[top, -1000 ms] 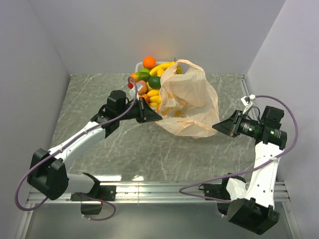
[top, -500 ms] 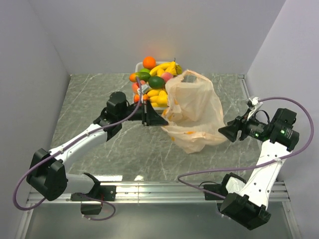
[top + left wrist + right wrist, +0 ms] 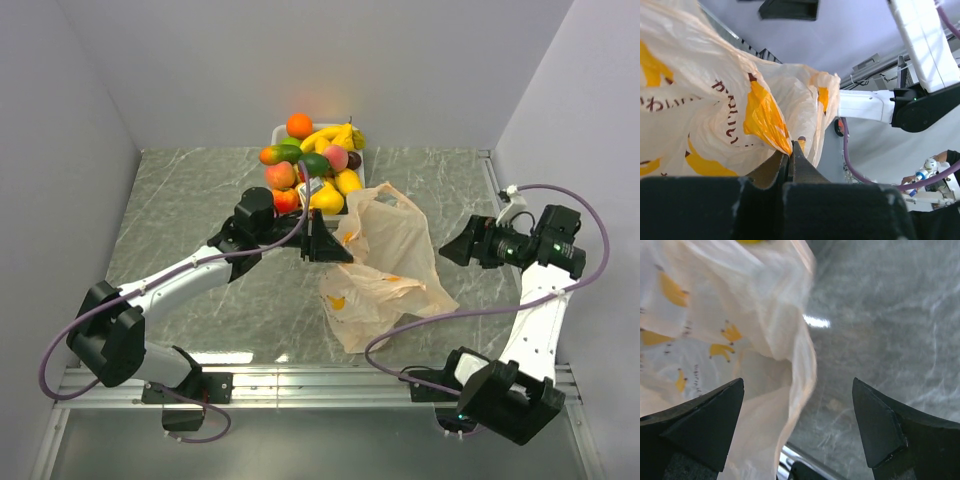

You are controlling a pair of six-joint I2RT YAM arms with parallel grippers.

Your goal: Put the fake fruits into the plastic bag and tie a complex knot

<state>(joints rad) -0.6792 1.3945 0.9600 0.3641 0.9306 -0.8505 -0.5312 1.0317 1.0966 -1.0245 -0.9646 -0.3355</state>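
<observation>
One fold of plastic bag [image 3: 392,248] clamped in left pincer [image 3: 790,152] (tightly), right pincer [image 3: 798,385] spread wide, empty

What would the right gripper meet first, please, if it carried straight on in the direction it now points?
Probably the plastic bag: the right gripper is open, and the bag's loose edge lies just ahead in line with it, though how far ahead is unclear.

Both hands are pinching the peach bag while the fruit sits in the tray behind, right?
Not quite. Only the left hand pinches the plastic bag; the right hand is open, as the right wrist view shows. The fake fruits do sit in the tray behind.
</observation>
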